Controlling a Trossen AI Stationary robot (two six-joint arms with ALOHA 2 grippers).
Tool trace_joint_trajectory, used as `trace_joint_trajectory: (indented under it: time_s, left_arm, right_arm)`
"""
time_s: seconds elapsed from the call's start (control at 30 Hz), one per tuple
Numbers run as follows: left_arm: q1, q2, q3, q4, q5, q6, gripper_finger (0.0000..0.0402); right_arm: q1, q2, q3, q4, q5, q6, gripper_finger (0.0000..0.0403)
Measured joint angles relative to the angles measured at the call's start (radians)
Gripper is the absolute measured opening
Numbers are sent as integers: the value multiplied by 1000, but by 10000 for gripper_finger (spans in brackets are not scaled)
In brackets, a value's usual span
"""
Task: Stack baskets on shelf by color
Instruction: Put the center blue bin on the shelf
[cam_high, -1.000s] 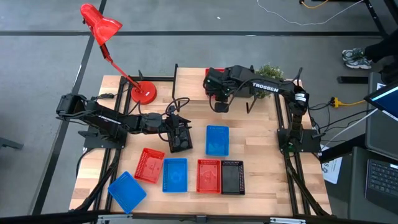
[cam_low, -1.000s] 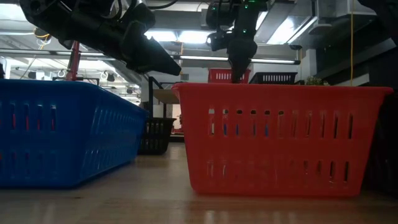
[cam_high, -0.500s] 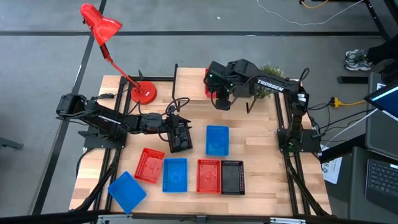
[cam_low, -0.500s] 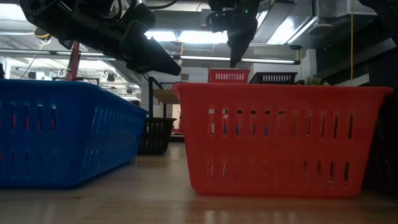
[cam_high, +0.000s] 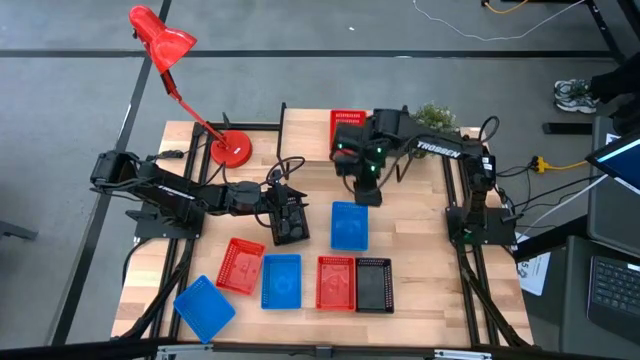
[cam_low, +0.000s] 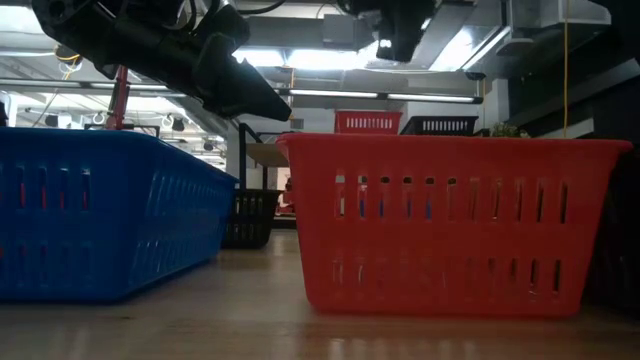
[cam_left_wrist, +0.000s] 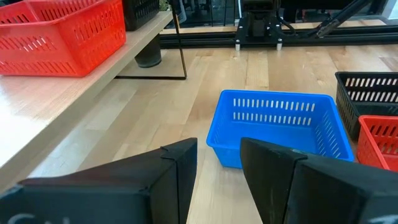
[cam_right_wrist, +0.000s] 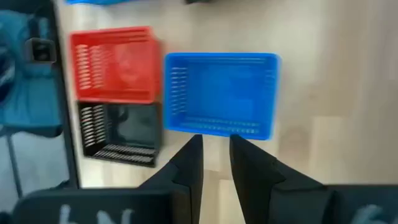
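The right gripper (cam_high: 362, 190) hangs above the table with its fingers (cam_right_wrist: 189, 163) held a narrow gap apart, holding nothing. Just beyond it, in its wrist view, lies an empty blue basket (cam_right_wrist: 221, 93) on the wood. The left gripper (cam_high: 291, 235) sits low near the middle of the table, its fingers (cam_left_wrist: 180, 171) also slightly parted and holding nothing, pointing toward that same blue basket.

The shelf (cam_high: 305, 125) stands along the far edge of the table. A red basket (cam_high: 347, 123) rests on its plank top, and a black basket (cam_left_wrist: 143, 9) sits beside it on the shelf.

Along the near edge, from the left side: a blue basket tilted at the table's corner (cam_high: 204, 307), a red basket (cam_high: 240, 265) set askew, another blue basket (cam_high: 281, 280), then a red basket (cam_high: 336, 283) and a black basket (cam_high: 373, 284) touching side by side. Every basket appears empty.

The right arm reaches from its base at the table's right side toward the centre. The left arm stretches in from the left side.

A red desk lamp (cam_high: 229, 148) stands on the far left corner.
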Motion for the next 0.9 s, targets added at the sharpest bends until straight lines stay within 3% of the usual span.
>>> trace_joint_trajectory:
  time_s: [0.33,0.63,0.8,0.9]
  left_arm:
    - [0,0,0,0,0,-2,116]
    - [0,0,0,0,13,-6,116]
    - [-1,0,0,0,20,-7,116]
    - [-1,0,0,0,19,-7,116]
  right_arm:
    - [168,-12,-56,4,3,14,78]
    - [273,-12,-142,31,134,-2,78]
    - [278,-12,-223,-7,198,118,78]
    - [277,-17,-300,1,147,181,78]
